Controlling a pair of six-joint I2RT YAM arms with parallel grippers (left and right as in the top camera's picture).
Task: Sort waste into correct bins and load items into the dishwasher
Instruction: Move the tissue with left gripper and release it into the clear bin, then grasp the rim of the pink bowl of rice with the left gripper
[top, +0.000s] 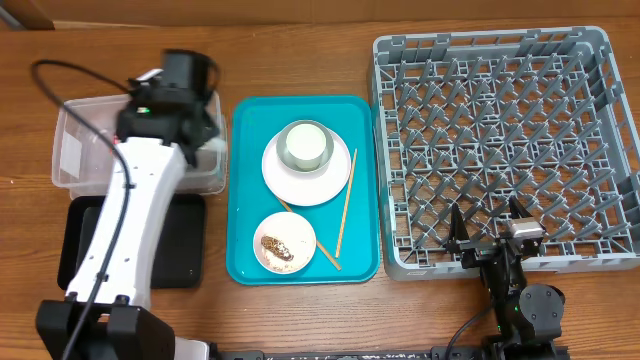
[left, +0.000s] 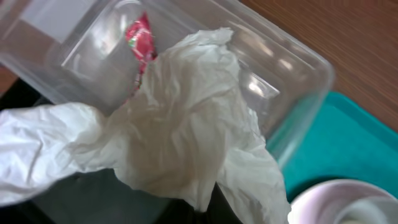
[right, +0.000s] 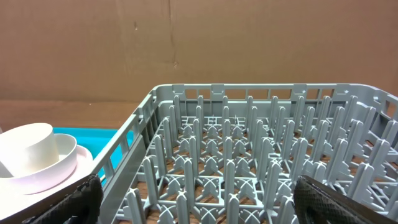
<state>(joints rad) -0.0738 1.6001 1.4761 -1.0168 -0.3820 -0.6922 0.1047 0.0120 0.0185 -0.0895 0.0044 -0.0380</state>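
Note:
My left gripper (left: 199, 210) is shut on the crumpled white tissue (left: 186, 124), which hangs above the clear tub (left: 292, 62). A shiny red wrapper (left: 140, 37) lies inside that tub. Overhead, the left arm (top: 150, 170) reaches over the tub's right end (top: 80, 140). A greyish-white bowl (top: 303, 147) stands on the white plate (top: 305, 185). A small bowl with brown food bits (top: 284, 243) and wooden chopsticks (top: 345, 205) share the same teal tray. My right gripper (top: 490, 225) stands open at the front edge of the grey dish rack (top: 500, 140), nothing between its fingers (right: 348, 202).
The teal serving tray (top: 245, 200) lies between the tub and the rack. A shallow black tray (top: 190, 250) sits in front of the tub, partly under the left arm. Brown cardboard (right: 186, 43) stands behind the rack.

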